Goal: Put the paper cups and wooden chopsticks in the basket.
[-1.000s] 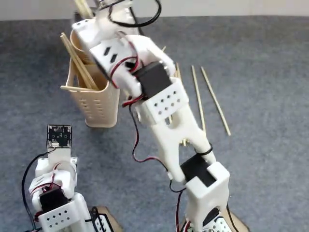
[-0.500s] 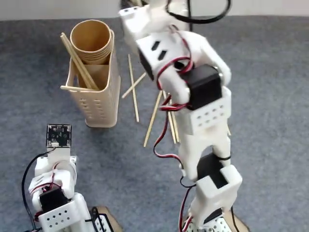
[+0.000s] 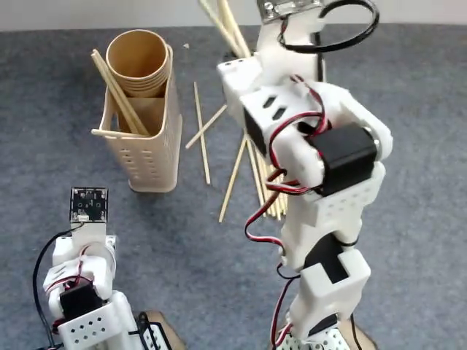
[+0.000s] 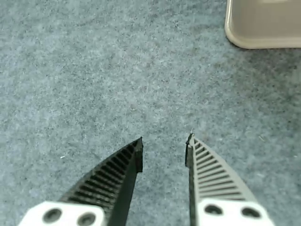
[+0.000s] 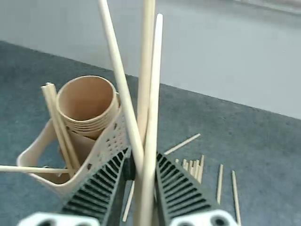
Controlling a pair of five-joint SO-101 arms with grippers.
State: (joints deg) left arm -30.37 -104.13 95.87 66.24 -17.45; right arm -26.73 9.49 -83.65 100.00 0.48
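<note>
A beige slotted basket (image 3: 149,157) stands at the left with stacked paper cups (image 3: 139,62) and a few chopsticks (image 3: 117,98) leaning in it. My right gripper (image 5: 141,157) is shut on three wooden chopsticks (image 5: 143,94), held up in the air to the right of the basket; their ends stick out at the top of the high view (image 3: 222,25). Several loose chopsticks (image 3: 235,175) lie on the carpet between the basket and the right arm. My left gripper (image 4: 164,141) is open over bare carpet, near the basket's corner (image 4: 263,28).
The floor is grey carpet (image 3: 408,109). The right arm's white body (image 3: 321,182) covers part of the loose chopstick pile. The left arm (image 3: 80,292) sits folded at the lower left. A pale wall (image 5: 225,52) runs behind the carpet.
The right arm has swung from above the basket to the right with the chopsticks still in its gripper, uncovering the loose chopsticks on the carpet. The left arm has not moved.
</note>
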